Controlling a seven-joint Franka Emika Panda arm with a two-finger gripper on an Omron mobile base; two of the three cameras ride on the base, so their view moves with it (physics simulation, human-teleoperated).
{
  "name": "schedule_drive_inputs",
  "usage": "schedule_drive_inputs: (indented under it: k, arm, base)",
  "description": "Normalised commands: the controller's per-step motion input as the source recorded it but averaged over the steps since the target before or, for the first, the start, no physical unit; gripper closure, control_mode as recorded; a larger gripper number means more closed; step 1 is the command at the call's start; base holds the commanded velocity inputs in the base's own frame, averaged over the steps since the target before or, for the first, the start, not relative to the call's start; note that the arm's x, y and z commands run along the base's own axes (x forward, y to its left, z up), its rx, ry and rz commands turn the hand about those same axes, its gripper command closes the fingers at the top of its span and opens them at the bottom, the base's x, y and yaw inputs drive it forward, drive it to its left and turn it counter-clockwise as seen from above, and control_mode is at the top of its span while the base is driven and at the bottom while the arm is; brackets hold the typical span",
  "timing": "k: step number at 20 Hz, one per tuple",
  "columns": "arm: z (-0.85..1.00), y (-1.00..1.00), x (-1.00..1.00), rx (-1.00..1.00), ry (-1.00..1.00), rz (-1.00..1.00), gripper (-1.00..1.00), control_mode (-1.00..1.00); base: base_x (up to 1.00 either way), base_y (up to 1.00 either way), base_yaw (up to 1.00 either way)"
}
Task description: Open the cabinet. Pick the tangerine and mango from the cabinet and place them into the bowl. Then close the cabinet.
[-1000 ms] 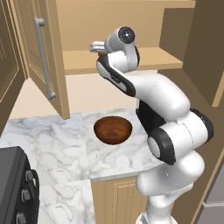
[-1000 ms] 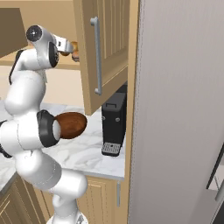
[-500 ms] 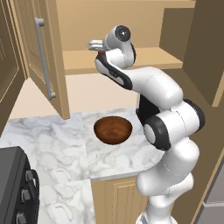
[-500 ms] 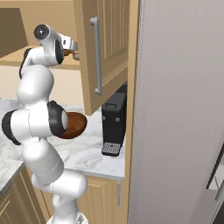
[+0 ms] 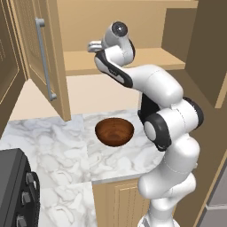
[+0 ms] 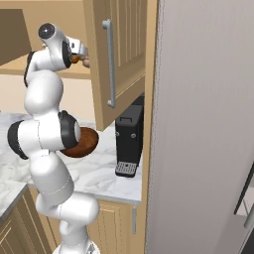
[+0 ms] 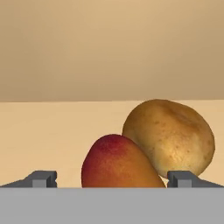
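The light tan wooden wall cabinet stands open, its panelled doors with long silver bar handles swung out to either side. On its shelf, in the hand view, a red-and-orange oval mango lies touching a brownish-yellow, speckled, potato-like round thing just behind it and to its right — no tangerine is identifiable in these views. The white arm reaches up to shelf height, and its two-finger gripper points into the cabinet with the small dark fingertips spread as wide as they go, one on each side of the mango and gripping nothing. In the left base view the gripper sits at the shelf's front edge.

Compared with a second ago, the arm's posture has changed: the elbow has swung round and the upper links stand more upright, while the hand has stayed at much the same spot by the shelf. The fingers were just as wide then.

The round, shallow, dark reddish-brown wooden bowl rests on the white marbled counter below the cabinet — empty, and unmoved.
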Motion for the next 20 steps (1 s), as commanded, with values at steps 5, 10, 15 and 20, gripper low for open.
schedule_drive_inputs:
  k: [5,10,15,20]
  arm:
    - [-0.02,0.00,0.03,0.00,0.00,0.00,-1.00,-1.00]
    - [-0.34,0.00,0.04,-0.04,0.00,0.00,-1.00,-1.00]
    - [-0.47,0.00,0.12,-0.07,0.00,0.00,-1.00,-1.00]
    - [-0.59,0.00,0.21,-0.09,0.00,0.00,1.00,-1.00]
  base:
    - [0.00,0.00,0.00]
    - [0.00,0.00,0.00]
    - [0.00,0.00,0.00]
    - [0.00,0.00,0.00]
